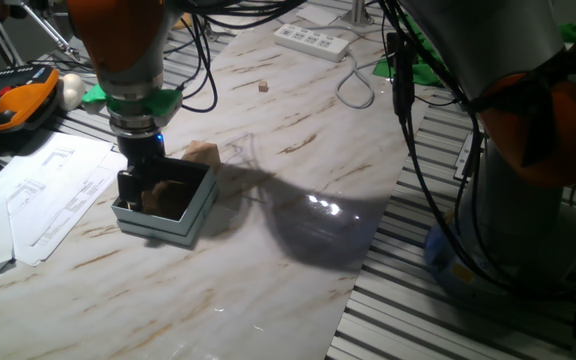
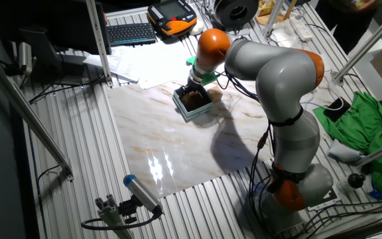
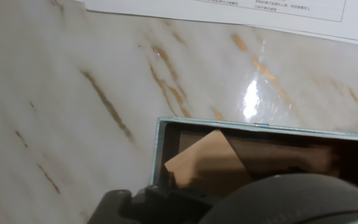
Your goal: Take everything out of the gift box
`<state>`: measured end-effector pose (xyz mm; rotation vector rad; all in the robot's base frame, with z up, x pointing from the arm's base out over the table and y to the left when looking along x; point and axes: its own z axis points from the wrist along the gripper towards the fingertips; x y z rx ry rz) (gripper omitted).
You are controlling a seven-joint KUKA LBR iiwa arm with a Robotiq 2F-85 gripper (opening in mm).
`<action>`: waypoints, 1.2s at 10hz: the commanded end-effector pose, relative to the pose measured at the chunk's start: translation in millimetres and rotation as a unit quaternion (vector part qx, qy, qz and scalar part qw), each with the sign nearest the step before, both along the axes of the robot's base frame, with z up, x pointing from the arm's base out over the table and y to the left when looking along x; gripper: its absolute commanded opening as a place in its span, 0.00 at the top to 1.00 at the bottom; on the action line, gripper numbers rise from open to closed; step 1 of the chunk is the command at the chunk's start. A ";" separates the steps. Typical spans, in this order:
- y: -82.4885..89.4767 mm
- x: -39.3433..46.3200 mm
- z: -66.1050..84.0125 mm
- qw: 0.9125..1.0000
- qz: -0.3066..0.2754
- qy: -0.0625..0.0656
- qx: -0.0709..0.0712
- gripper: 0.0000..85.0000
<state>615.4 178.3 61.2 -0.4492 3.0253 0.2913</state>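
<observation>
The grey-blue gift box stands on the marble table, also in the other fixed view and the hand view. My gripper reaches down into its left side, and one fingertip is hidden by the box wall. One tan wooden block lies inside the box, seen as a brown shape in one fixed view. A second tan wooden block lies on the table just behind the box. The multicoloured puzzle cube is not in view.
White paper sheets lie left of the box. A tiny tan cube sits farther back. A power strip and cables lie at the far edge. An orange pendant is at the far left. The arm's base stands on the right.
</observation>
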 end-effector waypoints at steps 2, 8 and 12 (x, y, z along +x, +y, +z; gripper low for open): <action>-0.1 0.7 -1.5 1.000 0.002 -0.001 0.000 0.20; -0.5 1.6 -1.8 1.000 0.013 -0.008 0.001 0.20; -3.2 3.9 1.7 0.999 0.032 -0.009 0.004 0.40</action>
